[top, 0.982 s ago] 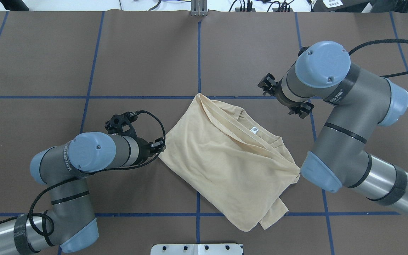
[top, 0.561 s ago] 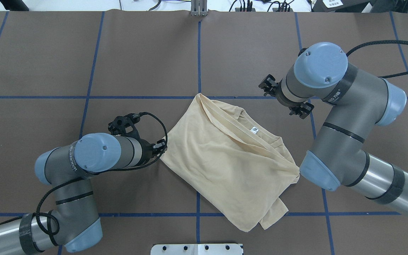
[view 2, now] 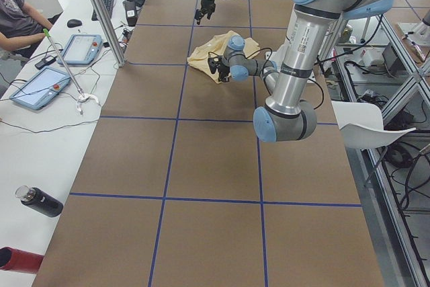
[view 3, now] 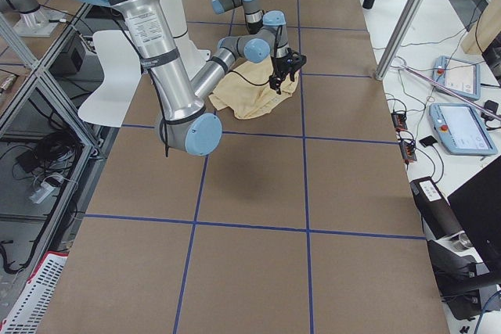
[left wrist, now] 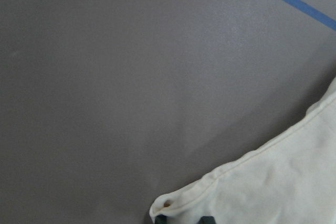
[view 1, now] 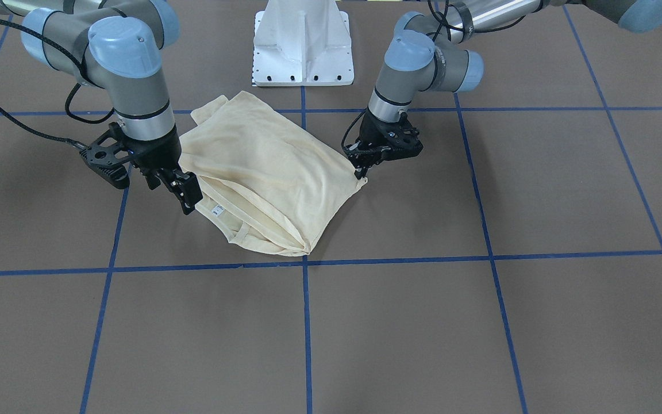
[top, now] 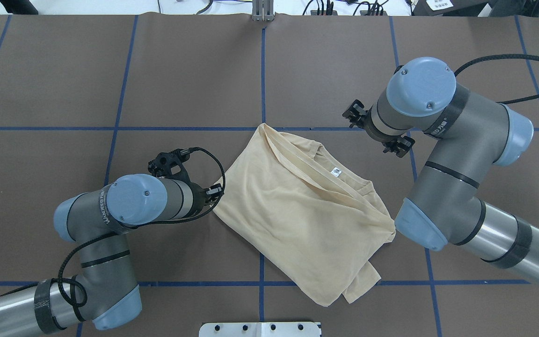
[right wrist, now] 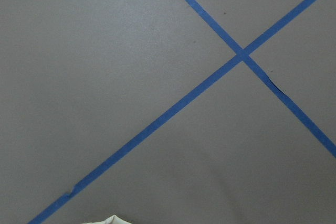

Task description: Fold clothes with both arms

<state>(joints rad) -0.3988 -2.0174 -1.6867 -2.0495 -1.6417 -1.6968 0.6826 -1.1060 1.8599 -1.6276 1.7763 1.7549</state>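
The cream-yellow T-shirt point(view 1: 268, 167) lies folded in a rough diamond at the table's middle point(top: 297, 210), with its white neck label point(top: 335, 172) facing up. No print shows. My left gripper point(view 1: 360, 172) is down at the shirt's left corner. In the left wrist view its fingertips point(left wrist: 160, 219) stand close together with the hem corner point(left wrist: 173, 203) between them. My right gripper point(view 1: 186, 198) hovers open and empty beside the collar, near the label point(view 1: 216, 210). In the overhead view both grippers are visible.
The white pedestal base point(view 1: 302, 46) stands at the robot's edge behind the shirt. Blue tape lines point(top: 262, 70) grid the brown table. A person point(view 2: 17, 11), tablets point(view 2: 40, 89) and a bottle point(view 2: 40, 201) are on a side bench past the table's far edge.
My left arm has moved right toward the shirt, and the shirt's left corner has shifted slightly right with it. My right arm has edged a little left. The rest of the shirt is unchanged.
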